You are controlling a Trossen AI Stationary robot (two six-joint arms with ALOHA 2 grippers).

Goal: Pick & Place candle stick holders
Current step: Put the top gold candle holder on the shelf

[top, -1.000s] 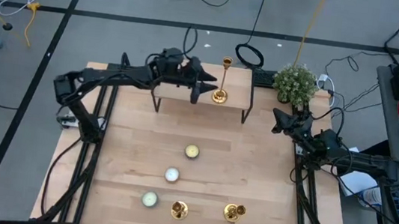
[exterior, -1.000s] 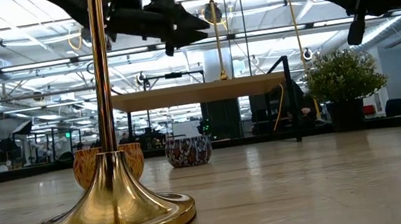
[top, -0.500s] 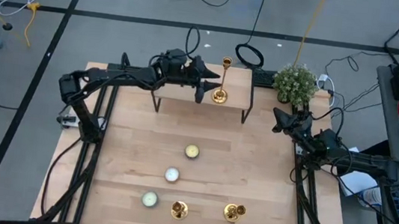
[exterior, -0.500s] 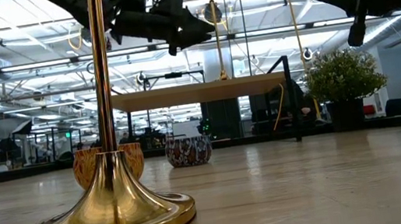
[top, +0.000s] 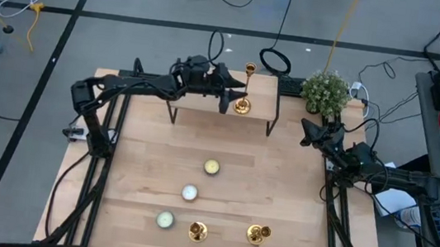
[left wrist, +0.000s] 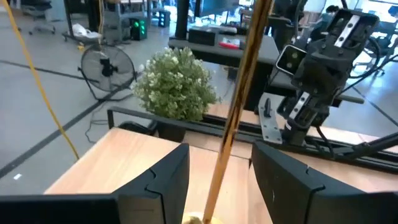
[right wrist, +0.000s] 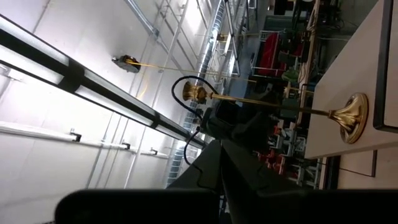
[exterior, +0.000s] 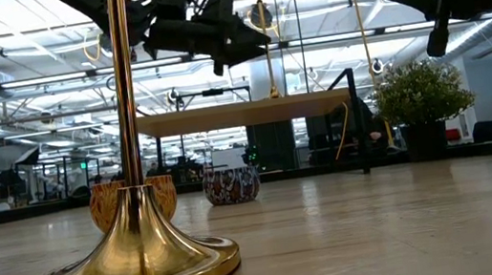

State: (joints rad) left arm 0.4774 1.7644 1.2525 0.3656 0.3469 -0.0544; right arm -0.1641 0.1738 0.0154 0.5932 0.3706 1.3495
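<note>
One gold candle stick holder [top: 245, 89] stands upright by its round base on a raised wooden shelf [top: 206, 101] at the table's far side. My left gripper [top: 235, 94] is open at the holder, level and coming from the table's left. In the left wrist view its two fingers [left wrist: 158, 180] stand on either side of the slim stem [left wrist: 235, 115] with gaps between. Two more holders [top: 197, 231] [top: 257, 233] stand near the table's near edge; one shows close up in the low view [exterior: 138, 259]. My right gripper [top: 308, 134] is shut and waits at the table's right edge.
Three candles in round patterned cups stand in a slanting row mid-table. A potted plant [top: 326, 91] stands at the far right, beside the shelf. The shelf stands on dark legs [top: 271, 125].
My left gripper has gone toward the table's right edge, level above the shelf, toward the standing candle stick holder, until its open fingers stand around the stem. The holder has stayed upright in place.
</note>
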